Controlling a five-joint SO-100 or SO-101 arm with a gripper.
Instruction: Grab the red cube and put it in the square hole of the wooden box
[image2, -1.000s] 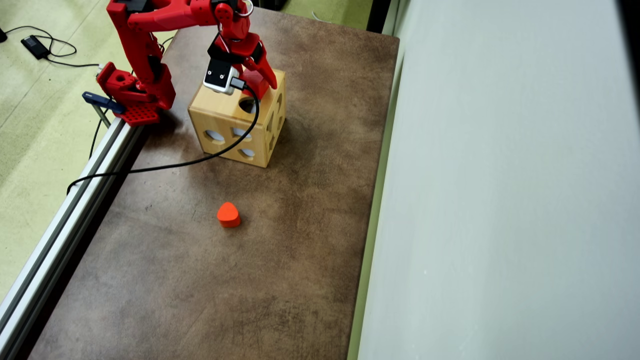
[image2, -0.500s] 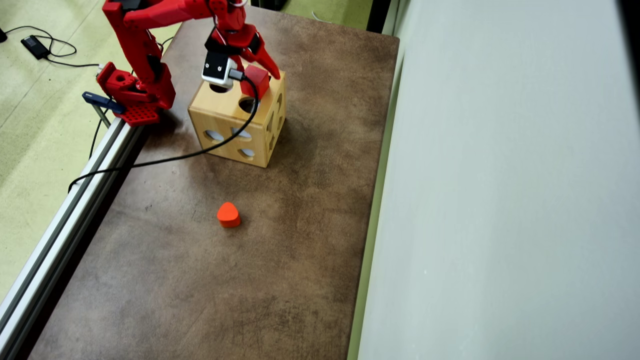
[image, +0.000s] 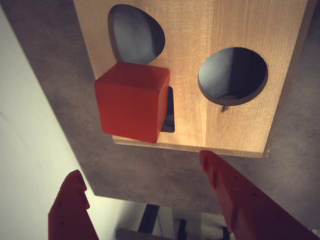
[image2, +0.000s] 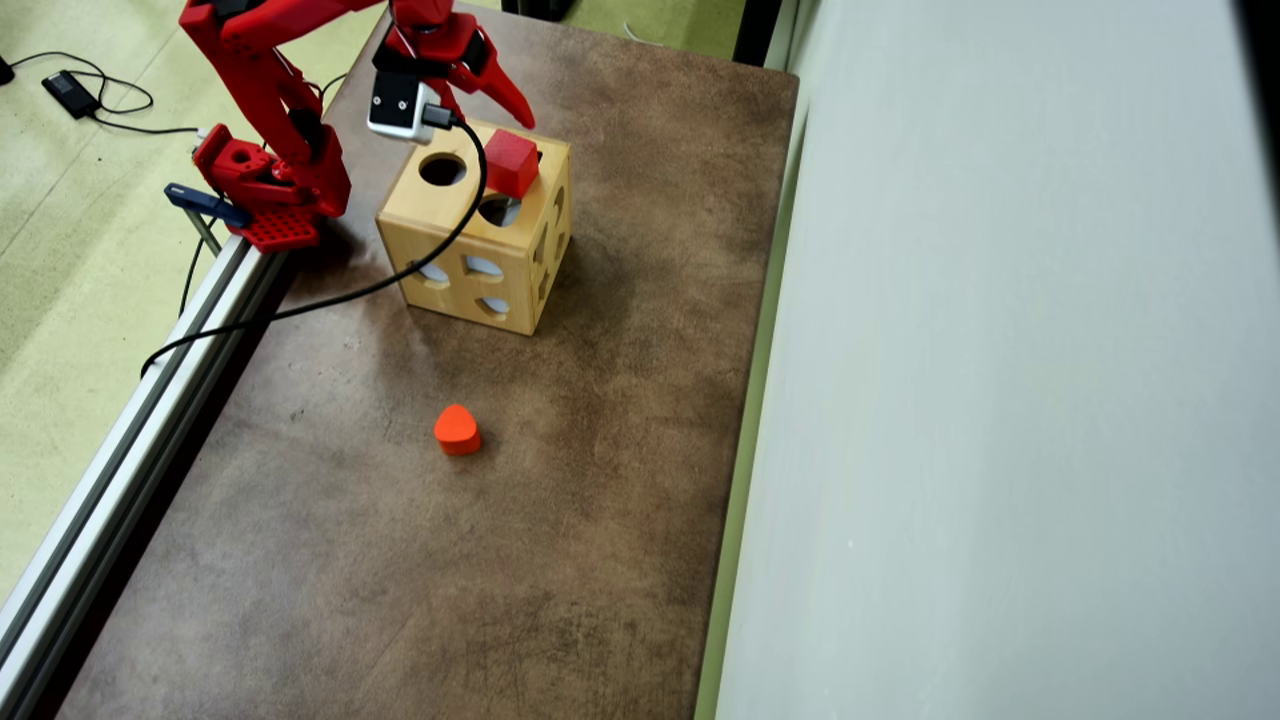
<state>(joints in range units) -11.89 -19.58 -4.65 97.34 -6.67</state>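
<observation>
No writing or brand mark can be read on anything. In the overhead view the red arm reaches from its base at the table's left edge over the far side of the wooden box (image2: 470, 235), with the gripper (image2: 490, 95) raised clear of the box top, fingers spread and holding nothing. The red cube (image2: 511, 163) sits on the box top, tilted, just below and apart from the fingertips. In the wrist view the red cube (image: 132, 101) covers most of the square hole (image: 169, 115) without having dropped in; a dark strip of the hole shows at its right side.
</observation>
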